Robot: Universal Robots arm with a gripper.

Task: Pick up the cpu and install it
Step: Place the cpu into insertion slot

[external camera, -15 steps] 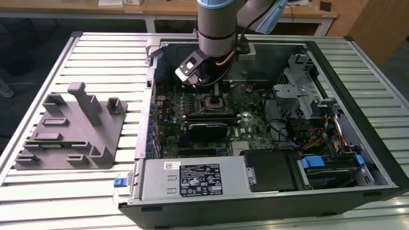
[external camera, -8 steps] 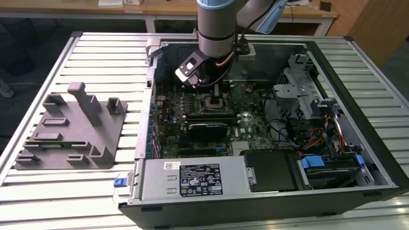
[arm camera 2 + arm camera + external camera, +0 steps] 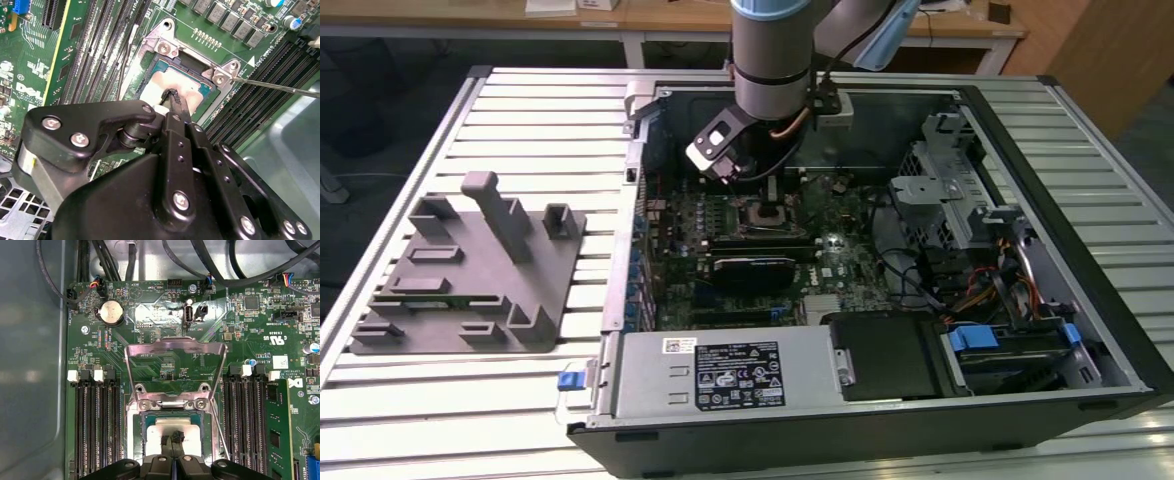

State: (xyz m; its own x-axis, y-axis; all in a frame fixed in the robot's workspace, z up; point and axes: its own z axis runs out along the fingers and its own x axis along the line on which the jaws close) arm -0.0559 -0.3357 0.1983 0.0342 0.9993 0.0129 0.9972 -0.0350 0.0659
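Cpu (image 3: 189,89) in socket (image 3: 162,46); claw (image 3: 172,96) pressed together, touching its top.
Check it lies flush at every socket corner (load plate (image 3: 172,359) stands open).

The cpu (image 3: 190,432) lies in the socket (image 3: 170,405) (between memory slots (image 3: 95,425)) inside the computer case (image 3: 854,440).

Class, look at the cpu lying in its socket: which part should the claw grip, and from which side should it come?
Probably two opposite edges, from straight above. The cpu lies flat, sunk inside the socket frame, so no sideways approach reaches its thin edges, and the raised load plate blocks one side. The claw hangs over its middle.
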